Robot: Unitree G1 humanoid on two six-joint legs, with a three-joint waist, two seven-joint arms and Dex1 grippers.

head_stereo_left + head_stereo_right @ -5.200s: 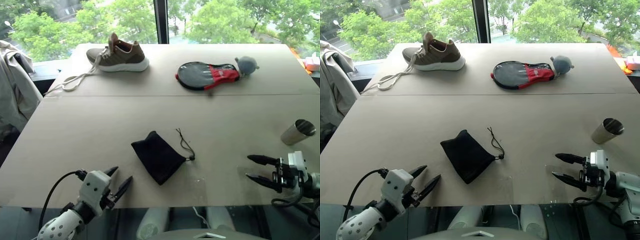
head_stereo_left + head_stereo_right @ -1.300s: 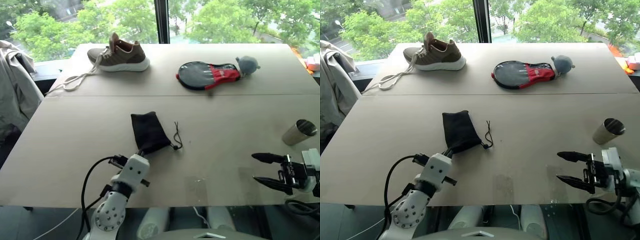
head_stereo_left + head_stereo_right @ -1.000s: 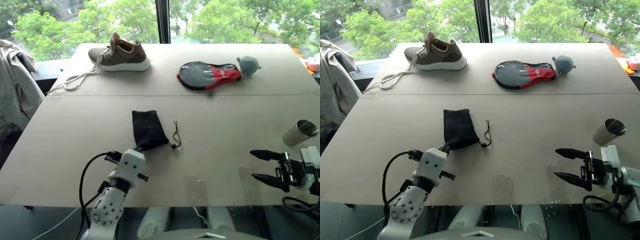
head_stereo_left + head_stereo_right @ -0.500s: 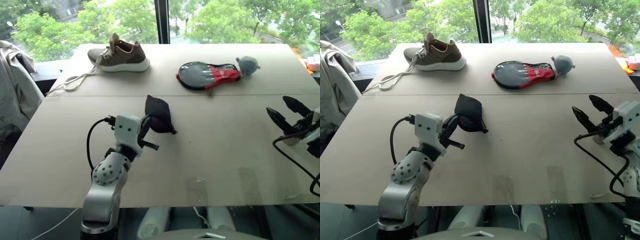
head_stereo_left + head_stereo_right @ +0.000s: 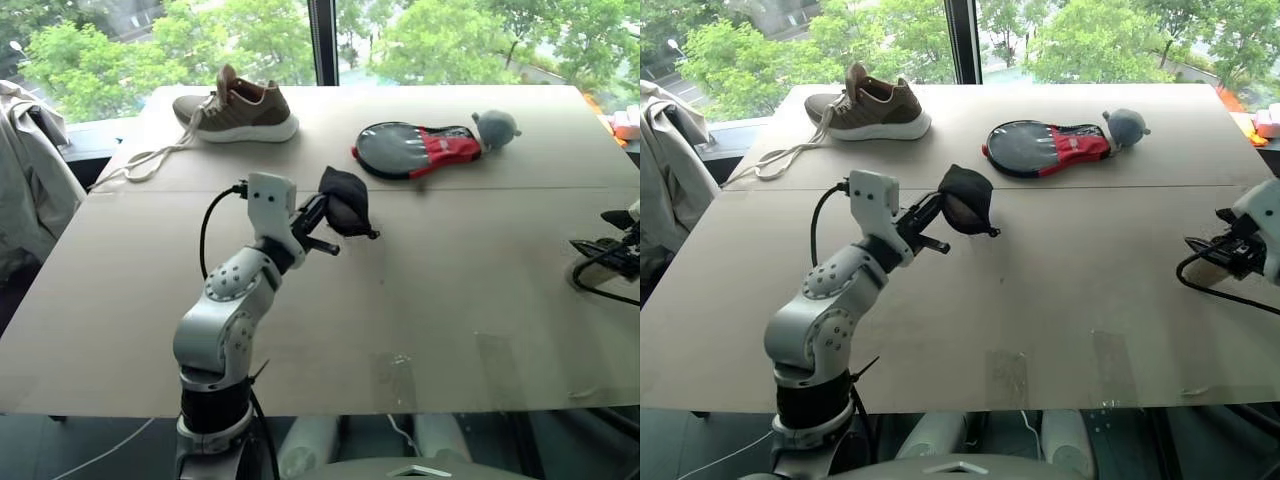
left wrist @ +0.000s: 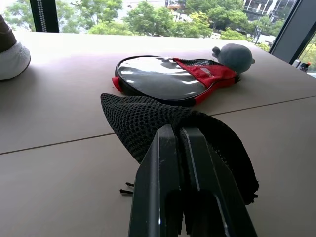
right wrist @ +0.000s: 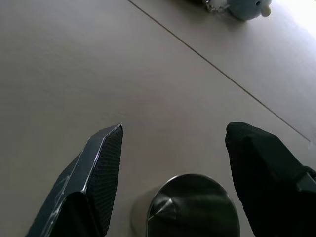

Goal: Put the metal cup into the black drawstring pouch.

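**A:** What changed for you in the last second or so?

**B:** Both arms. Your right gripper (image 7: 170, 168) was low at the near edge of the table (image 5: 450, 300) with the metal cup (image 7: 193, 205) lying beyond its tips. Now it has swung out over the cup — the wrist view shows the cup's dark mouth between its two fingers, which stand spread wide on either side with nothing held. Your left gripper (image 5: 318, 215) had just pinched the black drawstring pouch (image 5: 345, 201) flat on the table; now the pouch is lifted clear of the surface, hanging bunched from the tips.

**A:** So where does that leave you?

**B:** I'd say the pouch pick is done and the cup pick is about to start. You haven't closed on the cup yet, and the pouch's neck isn't held open, so you may need to sort that out before the cup can go in.

**A:** How do the two things look?

**B:** The cup is dull silvery metal with a rounded rim, sitting just short of the right fingertips. The pouch is soft black mesh-like fabric, clamped tight between the left fingers and folded into a lump beyond them, with a bit of cord dangling below. Past it lie the black-and-red case (image 5: 415, 150) and, further off, the shoe (image 5: 237, 107).
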